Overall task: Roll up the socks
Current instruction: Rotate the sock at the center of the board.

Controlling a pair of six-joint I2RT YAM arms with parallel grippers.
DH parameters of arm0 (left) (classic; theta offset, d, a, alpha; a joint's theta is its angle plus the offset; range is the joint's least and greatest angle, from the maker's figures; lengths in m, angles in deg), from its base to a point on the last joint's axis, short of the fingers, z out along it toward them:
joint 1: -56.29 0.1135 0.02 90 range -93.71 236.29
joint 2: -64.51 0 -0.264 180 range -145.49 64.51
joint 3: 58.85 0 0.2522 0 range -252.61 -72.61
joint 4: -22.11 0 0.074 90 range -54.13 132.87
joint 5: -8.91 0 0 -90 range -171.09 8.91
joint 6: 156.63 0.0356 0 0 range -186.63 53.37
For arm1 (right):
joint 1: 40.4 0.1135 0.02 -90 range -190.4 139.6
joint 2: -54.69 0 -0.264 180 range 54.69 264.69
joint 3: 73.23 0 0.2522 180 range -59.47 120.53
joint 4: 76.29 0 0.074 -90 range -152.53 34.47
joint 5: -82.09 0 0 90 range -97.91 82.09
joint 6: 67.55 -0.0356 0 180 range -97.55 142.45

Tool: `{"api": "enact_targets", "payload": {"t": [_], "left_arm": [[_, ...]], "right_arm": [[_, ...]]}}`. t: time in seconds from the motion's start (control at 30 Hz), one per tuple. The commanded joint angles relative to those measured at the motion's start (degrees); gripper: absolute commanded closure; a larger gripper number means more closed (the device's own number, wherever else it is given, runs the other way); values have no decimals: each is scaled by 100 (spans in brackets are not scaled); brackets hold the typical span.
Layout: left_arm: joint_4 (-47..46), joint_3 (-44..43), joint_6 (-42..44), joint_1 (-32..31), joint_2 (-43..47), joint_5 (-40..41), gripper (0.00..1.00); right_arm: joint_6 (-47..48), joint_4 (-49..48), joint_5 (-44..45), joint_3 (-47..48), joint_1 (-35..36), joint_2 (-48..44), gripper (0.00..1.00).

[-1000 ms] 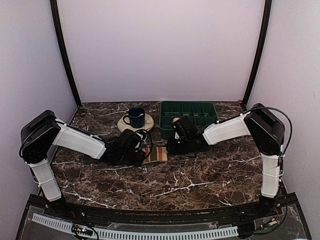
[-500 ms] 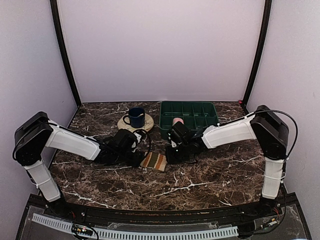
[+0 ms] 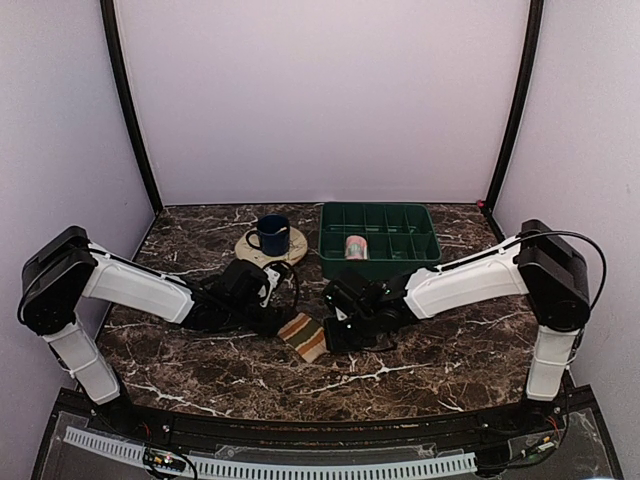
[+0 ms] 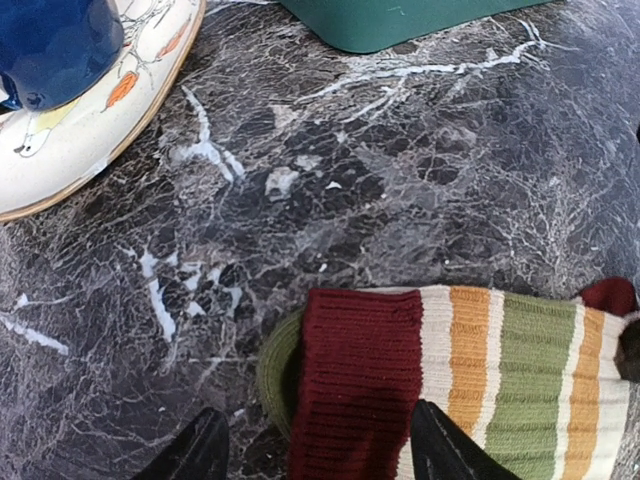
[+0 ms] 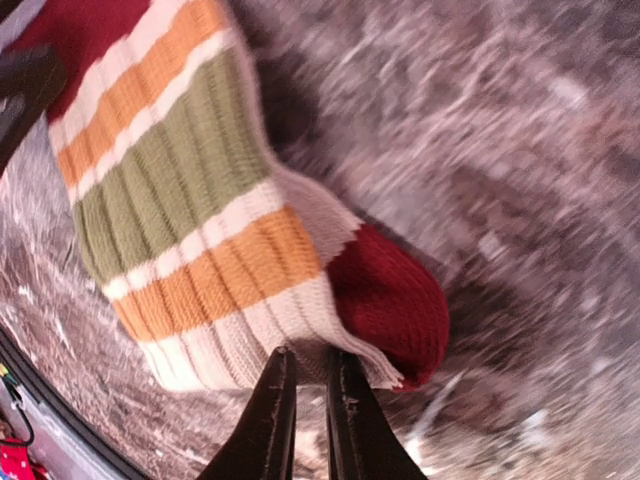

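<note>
Striped sock (image 3: pixel 303 336) dragged nearer, right tool (image 5: pixel 305 368) clamping it; left tool (image 4: pixel 320 452) apart; pink sock (image 3: pixel 354 246) in tray (image 3: pixel 380 264).

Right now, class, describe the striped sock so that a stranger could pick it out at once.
On the dark marble table, find the green tray at the back. Just in front of it lies the striped sock. Only it has cream, green and orange bands and maroon ends; the other sock is pink.

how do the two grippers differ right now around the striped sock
The left gripper stands open, its fingers either side of the maroon end of the striped sock. The right gripper is pinched nearly shut on the sock's cream edge by the other maroon end. Both are down at the same sock.
</note>
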Motion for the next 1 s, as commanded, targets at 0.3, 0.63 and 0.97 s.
{"api": "enact_targets", "payload": {"t": [0.3, 0.63, 0.97], "left_arm": [[-461, -127, 419, 22, -85, -602, 36], [-960, -230, 776, 24, -329, -1174, 36], [-856, -217, 538, 24, 542, -1140, 33]], "right_arm": [[-134, 503, -220, 533, 714, 177, 86], [1100, 1037, 20, 1085, 937, 97, 79], [3606, 1585, 1205, 1220, 1017, -386, 69]]}}
